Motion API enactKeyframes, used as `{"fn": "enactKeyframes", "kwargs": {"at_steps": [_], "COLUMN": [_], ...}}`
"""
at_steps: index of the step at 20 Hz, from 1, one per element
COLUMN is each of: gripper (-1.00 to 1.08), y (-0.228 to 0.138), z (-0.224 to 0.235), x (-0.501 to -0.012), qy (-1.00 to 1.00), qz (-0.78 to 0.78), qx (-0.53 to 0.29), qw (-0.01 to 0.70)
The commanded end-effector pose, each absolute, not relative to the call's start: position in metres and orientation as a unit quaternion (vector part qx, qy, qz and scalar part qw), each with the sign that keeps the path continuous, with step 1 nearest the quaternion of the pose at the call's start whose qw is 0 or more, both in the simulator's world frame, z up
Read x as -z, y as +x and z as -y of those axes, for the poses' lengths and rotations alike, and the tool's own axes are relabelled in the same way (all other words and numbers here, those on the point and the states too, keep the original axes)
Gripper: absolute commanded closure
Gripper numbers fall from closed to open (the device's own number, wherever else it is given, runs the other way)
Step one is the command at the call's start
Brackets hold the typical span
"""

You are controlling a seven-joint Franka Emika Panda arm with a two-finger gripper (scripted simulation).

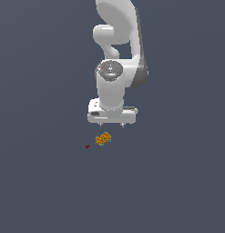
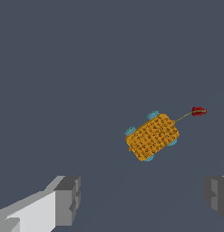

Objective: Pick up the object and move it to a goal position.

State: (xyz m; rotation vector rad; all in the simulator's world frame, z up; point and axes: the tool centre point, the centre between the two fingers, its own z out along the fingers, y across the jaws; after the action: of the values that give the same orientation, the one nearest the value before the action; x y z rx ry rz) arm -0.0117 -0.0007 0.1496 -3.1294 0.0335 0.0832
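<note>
Jaws spread wide, nothing between them; both fingers (image 2: 68, 199) show grey in the wrist view with a broad open gap. Gripper (image 1: 112, 124) hangs pointing down from the white arm (image 1: 116, 54), clear of the table (image 1: 177, 182).

Orange block (image 1: 103, 138) lies on the table just below the gripper in the exterior view, offset slightly toward that view's left, untouched. Bumpy orange-yellow surface, teal specks at the edges, long axis tilted.

Red marker (image 1: 87, 146) sits near the block, toward the exterior view's left and apart from it. In the wrist view a thin line runs from block (image 2: 153, 137) to marker (image 2: 199, 111).
</note>
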Motion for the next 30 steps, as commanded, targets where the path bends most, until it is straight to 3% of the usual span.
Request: {"fn": "enactKeyframes", "kwargs": {"at_steps": [1, 12, 30], "gripper": [-0.92, -0.92, -0.92], "y": [-0.012, -0.005, 0.001], "z": [0.001, -0.006, 0.012], "x": [-0.15, -0.169, -0.14], "qy": [-1.0, -1.0, -0.992], "qz": [-0.011, 0.012, -0.123], "qx": [-0.027, -0.018, -0.016], "qw": [0.005, 0.008, 0.01]}}
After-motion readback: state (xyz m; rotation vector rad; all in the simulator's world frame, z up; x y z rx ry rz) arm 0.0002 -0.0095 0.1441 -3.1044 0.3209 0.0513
